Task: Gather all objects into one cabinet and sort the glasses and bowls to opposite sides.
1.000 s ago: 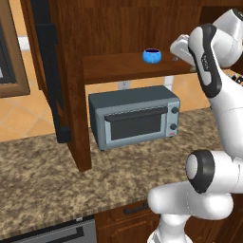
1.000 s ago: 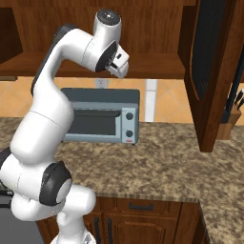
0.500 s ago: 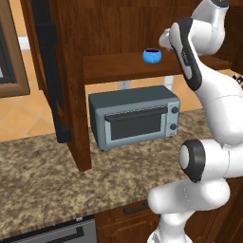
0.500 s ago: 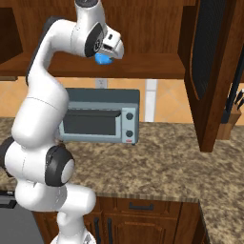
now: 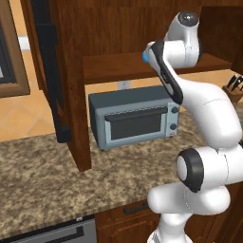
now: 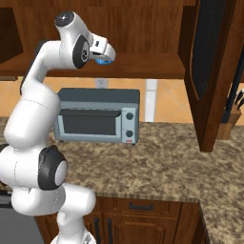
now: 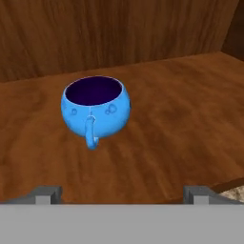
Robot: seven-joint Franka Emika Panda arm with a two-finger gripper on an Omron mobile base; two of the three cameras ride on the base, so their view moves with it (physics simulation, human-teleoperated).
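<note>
Swung up toward the cabinet [image 6: 143, 71] shelf, the gripper [image 7: 121, 193] now faces the blue mug [image 7: 95, 107], fingers spread wide, nothing held, lined up to take it

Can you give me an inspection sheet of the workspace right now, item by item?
Surface: speckled granite counter below; wooden cabinet shelf above.
Job's things: glossy blue mug upright on the shelf, dark purple inside, small handle facing the camera.
Clutter: grey toaster oven on the counter, door shut.
Hand: open, short of the mug, not touching it.
Cables: nothing seen.
Surroundings: cabinet door swung open; knife block at the counter's right end.
</note>
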